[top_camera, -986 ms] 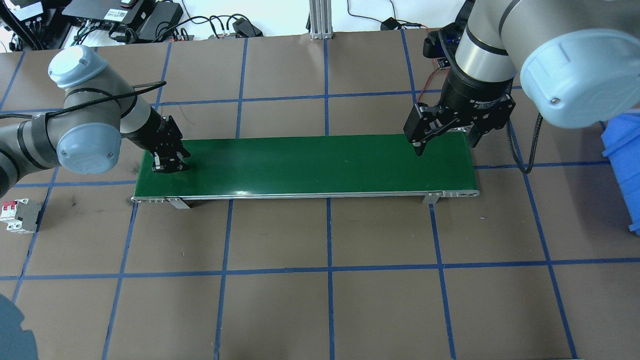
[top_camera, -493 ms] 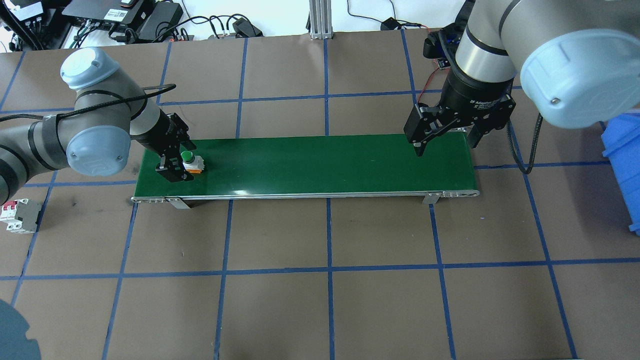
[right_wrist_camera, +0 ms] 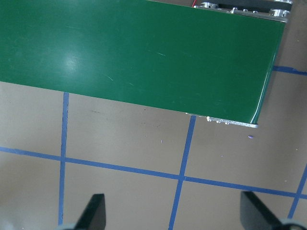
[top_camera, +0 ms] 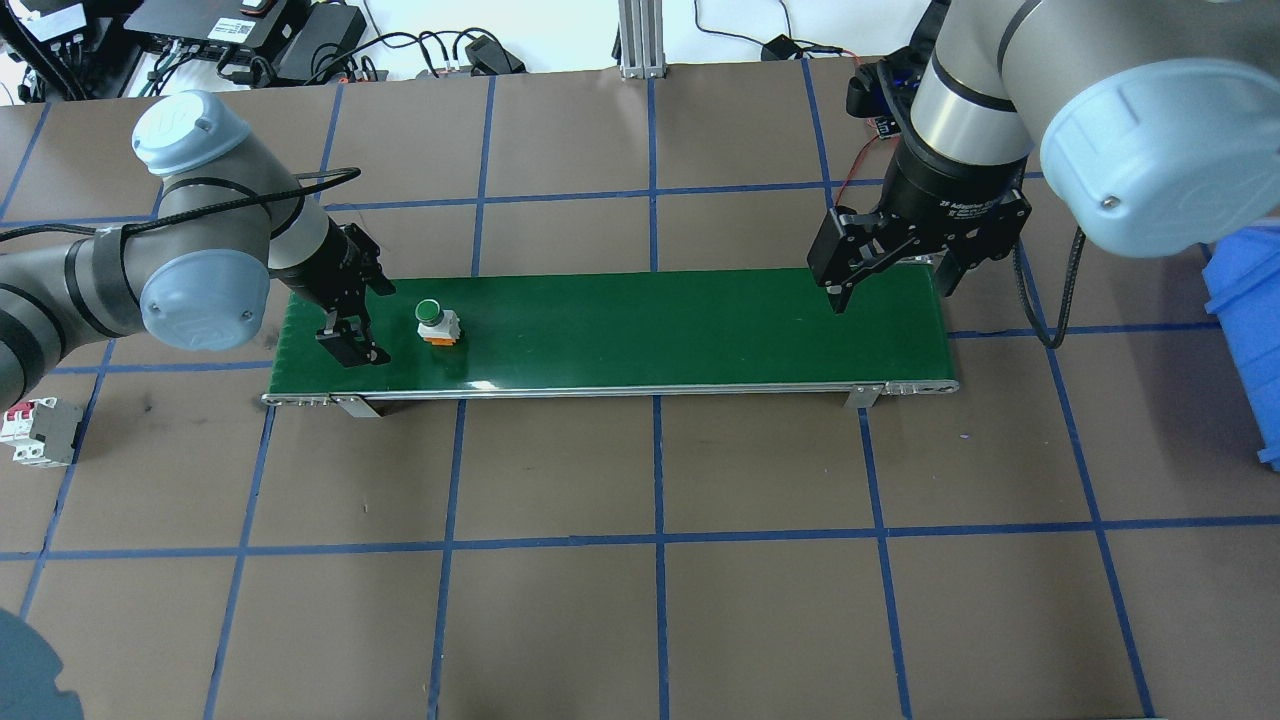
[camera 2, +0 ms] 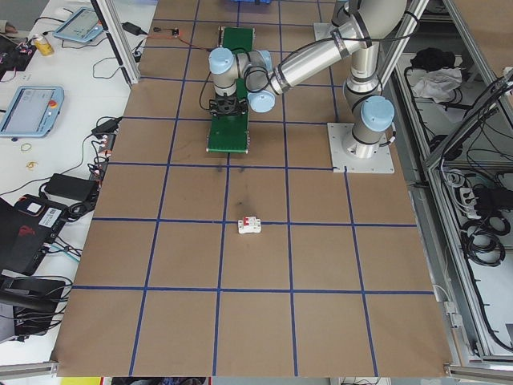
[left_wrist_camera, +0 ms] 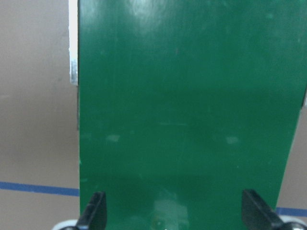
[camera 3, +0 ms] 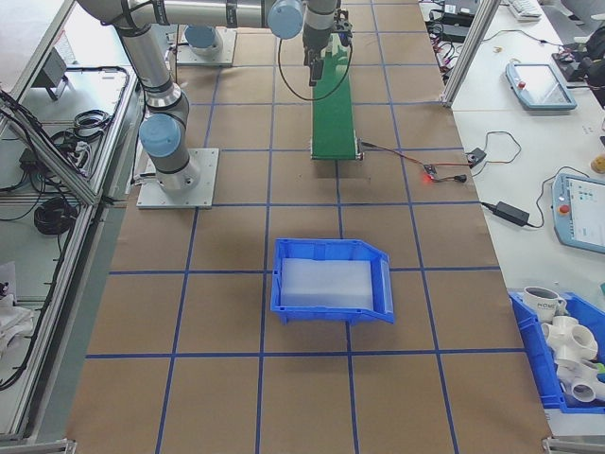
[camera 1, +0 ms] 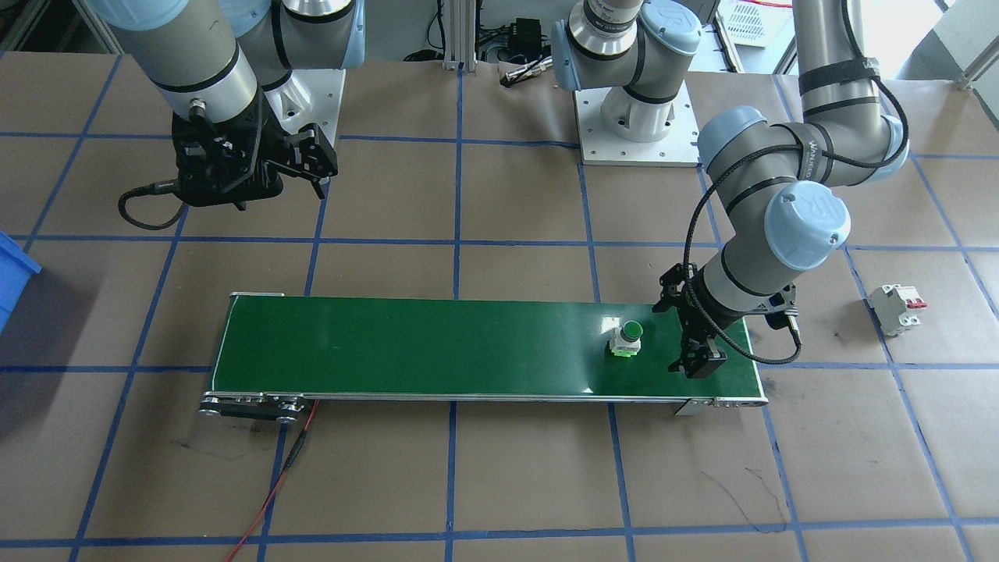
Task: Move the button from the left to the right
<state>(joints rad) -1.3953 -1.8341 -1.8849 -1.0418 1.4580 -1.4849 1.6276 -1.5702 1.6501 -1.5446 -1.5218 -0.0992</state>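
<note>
We see one brown worktop [top_camera: 640,600] marked with blue tape lines, and on it one long green conveyor belt [top_camera: 640,330] running left to right. Two arms work over it. The right gripper [top_camera: 890,285] hangs above the belt's right end, near its far edge, jaws spread wide with nothing between them. The left gripper [top_camera: 345,335] sits low over the belt's left end, jaws parted and holding nothing.

One blue bin [camera 3: 331,281] stands on the worktop, right of the belt, and one white circuit breaker [top_camera: 40,430] with red levers lies off the belt near the worktop's left edge.

The single button [top_camera: 435,322] stands on the belt, just to the right of the left gripper and clear of its fingers [camera 1: 702,363], roughly midway between the belt's near and far edges. It stands upright, its long axis vertical, green cap facing up.
</note>
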